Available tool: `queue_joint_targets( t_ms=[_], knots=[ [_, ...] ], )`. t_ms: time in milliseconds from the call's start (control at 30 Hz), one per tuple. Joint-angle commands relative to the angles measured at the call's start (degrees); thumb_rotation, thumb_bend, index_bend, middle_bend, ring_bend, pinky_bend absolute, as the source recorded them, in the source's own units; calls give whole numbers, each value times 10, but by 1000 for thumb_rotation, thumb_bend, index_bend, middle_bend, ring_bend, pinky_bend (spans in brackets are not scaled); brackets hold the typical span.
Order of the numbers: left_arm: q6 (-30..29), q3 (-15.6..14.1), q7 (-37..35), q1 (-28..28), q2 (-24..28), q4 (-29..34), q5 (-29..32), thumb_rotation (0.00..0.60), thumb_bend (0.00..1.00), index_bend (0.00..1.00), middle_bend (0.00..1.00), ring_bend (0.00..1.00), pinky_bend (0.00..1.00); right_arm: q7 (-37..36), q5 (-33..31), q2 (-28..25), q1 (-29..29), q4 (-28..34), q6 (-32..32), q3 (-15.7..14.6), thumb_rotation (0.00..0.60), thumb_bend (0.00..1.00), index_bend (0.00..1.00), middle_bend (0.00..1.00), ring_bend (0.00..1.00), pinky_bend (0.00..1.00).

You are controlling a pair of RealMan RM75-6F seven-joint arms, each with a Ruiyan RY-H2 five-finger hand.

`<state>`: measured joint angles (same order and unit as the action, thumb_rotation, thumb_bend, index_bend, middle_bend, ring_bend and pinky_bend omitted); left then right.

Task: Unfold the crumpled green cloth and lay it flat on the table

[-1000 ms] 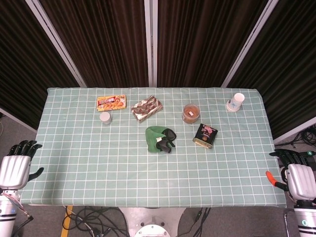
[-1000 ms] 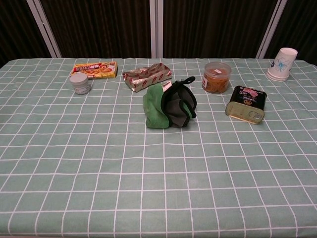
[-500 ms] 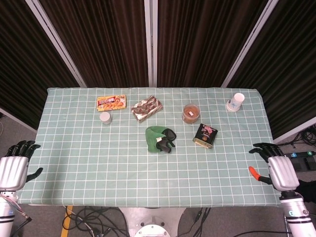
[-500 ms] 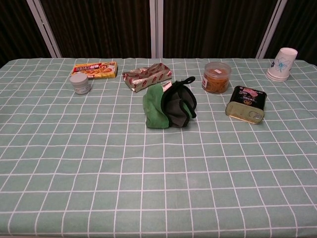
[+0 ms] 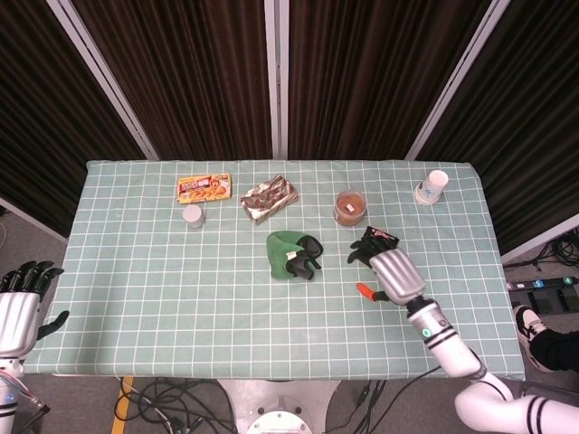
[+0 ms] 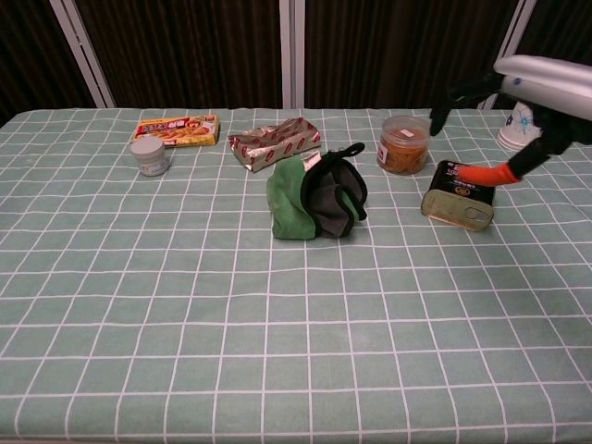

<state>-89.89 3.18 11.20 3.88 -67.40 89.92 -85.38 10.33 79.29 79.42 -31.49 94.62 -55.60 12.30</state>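
Note:
The crumpled green cloth (image 5: pixel 291 252) (image 6: pixel 309 198), bunched with dark grey and black folds, lies near the middle of the checked table (image 5: pixel 181 298). My right hand (image 5: pixel 387 268) (image 6: pixel 527 92) hovers over the table right of the cloth, above the dark tin, fingers spread and holding nothing; its thumb tip is orange. My left hand (image 5: pixel 20 307) hangs off the table's left front corner, fingers apart and empty, seen only in the head view.
A dark tin (image 6: pixel 460 193) lies right of the cloth under my right hand. Behind stand an amber jar (image 5: pixel 349 207), a foil-wrapped pack (image 5: pixel 269 198), an orange snack box (image 5: pixel 204 187), a small white tub (image 5: pixel 192 214) and a paper cup (image 5: pixel 433 186).
My right hand has swept from beyond the table's right front edge in over the table to beside the tin. My left hand has barely moved. The cloth has not moved.

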Motion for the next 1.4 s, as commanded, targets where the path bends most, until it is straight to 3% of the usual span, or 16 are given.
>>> queue_joint_targets(
  t_ms=[33, 300, 533, 833, 933, 1067, 1400],
  knots=[
    [0, 1, -1, -1, 1, -1, 1, 600, 38, 264, 243, 168, 233, 31, -45, 75, -56, -68, 40, 28, 600, 192, 374, 209, 126, 150],
    [1, 3, -4, -4, 6, -3, 8, 600, 37, 264, 243, 169, 233, 50, -85, 186, -144, -199, 79, 56, 600, 193, 378, 210, 121, 149],
    [6, 4, -10, -5, 7, -1, 15, 600, 37, 264, 243, 169, 233, 57, -100, 251, -196, -293, 99, 60, 600, 208, 390, 210, 116, 149],
    [11, 9, -25, -2, 6, -4, 17, 600, 37, 264, 243, 169, 233, 55, -117, 297, -230, -368, 103, 67, 600, 348, 603, 250, 133, 158],
    [24, 16, -66, 11, 9, 5, 11, 600, 37, 264, 243, 169, 233, 52, -117, 305, -241, -377, 94, 75, 600, 413, 738, 299, 162, 183],
    [44, 40, -111, 41, 13, 18, 5, 600, 37, 278, 243, 169, 266, 54, -119, 298, -259, -363, 81, 97, 600, 465, 827, 332, 184, 194],
    [148, 108, -180, 147, -35, 25, 55, 600, 37, 348, 243, 170, 282, 169, -178, 250, -301, -256, 43, 155, 600, 472, 842, 337, 188, 193]
  ],
)
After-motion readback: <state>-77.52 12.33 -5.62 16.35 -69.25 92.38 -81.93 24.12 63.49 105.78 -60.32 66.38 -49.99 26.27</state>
